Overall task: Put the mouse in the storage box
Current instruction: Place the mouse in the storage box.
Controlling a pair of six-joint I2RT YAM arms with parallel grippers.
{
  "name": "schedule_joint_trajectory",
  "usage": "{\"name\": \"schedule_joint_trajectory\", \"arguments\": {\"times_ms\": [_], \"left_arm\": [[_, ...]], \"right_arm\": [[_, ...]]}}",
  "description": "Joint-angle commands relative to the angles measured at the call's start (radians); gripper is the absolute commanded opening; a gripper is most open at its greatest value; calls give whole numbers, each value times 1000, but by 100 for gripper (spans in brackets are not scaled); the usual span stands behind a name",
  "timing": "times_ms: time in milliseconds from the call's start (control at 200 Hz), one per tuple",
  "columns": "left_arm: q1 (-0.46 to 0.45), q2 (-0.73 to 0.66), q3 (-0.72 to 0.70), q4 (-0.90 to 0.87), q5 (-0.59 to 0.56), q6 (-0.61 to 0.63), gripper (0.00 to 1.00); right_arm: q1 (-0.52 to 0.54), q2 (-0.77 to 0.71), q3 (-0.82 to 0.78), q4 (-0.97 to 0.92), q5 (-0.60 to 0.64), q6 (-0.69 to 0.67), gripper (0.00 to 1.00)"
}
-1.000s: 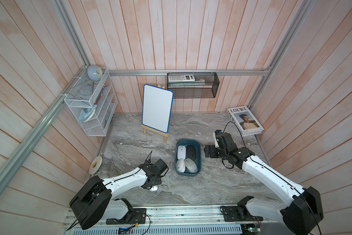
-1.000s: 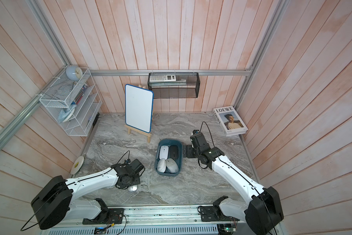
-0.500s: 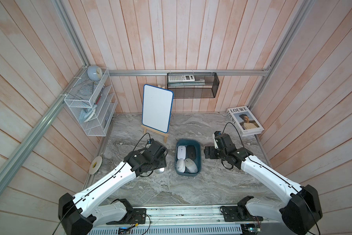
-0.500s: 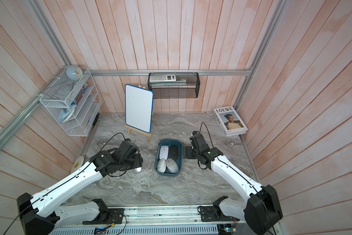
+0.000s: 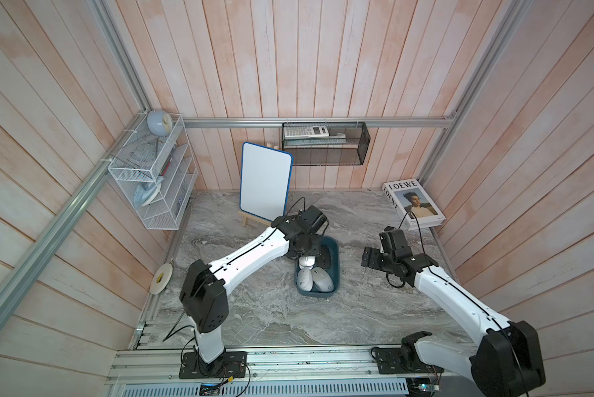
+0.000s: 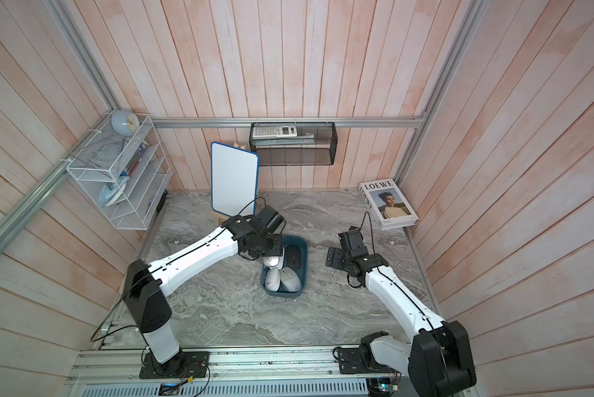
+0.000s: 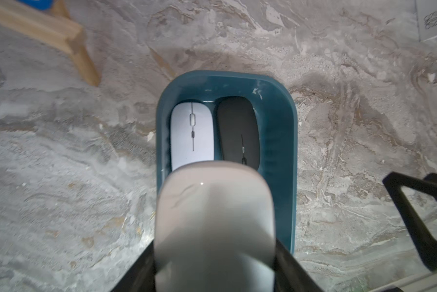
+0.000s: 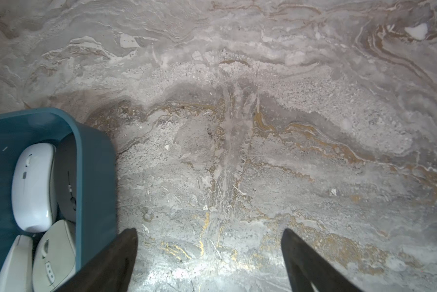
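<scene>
My left gripper (image 5: 305, 256) (image 7: 214, 252) is shut on a pale grey mouse (image 5: 306, 262) (image 6: 273, 261) (image 7: 213, 215), gripping it by its sides. It holds the mouse over the far part of the teal storage box (image 5: 336, 275) (image 6: 304, 264) (image 7: 288, 151). Below it in the box lie a flat white mouse (image 7: 192, 136) and a black mouse (image 7: 237, 134) (image 6: 292, 257). Two more light mice (image 5: 304, 279) (image 5: 322, 279) fill the near end. My right gripper (image 5: 367, 257) (image 8: 209, 242) stands open over bare marble just right of the box.
A whiteboard on a wooden easel (image 5: 266, 187) stands close behind the box. A LOEWE book (image 5: 414, 204) lies at the back right, and a tape roll (image 5: 160, 278) leans at the left edge. A white wire rack (image 5: 152, 178) and a black mesh basket (image 5: 326, 144) hang on the walls.
My left arm has swung from the front left of the table up and rightward to the box, carrying the mouse. The right arm has shifted down and away from the box.
</scene>
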Motion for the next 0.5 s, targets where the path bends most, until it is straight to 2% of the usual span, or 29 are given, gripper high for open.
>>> {"name": "schedule_joint_trajectory", "arguments": {"times_ms": [0,230,495], "left_arm": [[-10,119,129,-49,0,50,46],[-23,314,320,-119,-34,68,46],[-34,382,325,-114,-58,51,47]], "right_arm": [[-2,-8,-3,27,-18,21,92],[-3,4,-12,29,-31,21,92],[-4,22,-6,29,-51,26,92]]}}
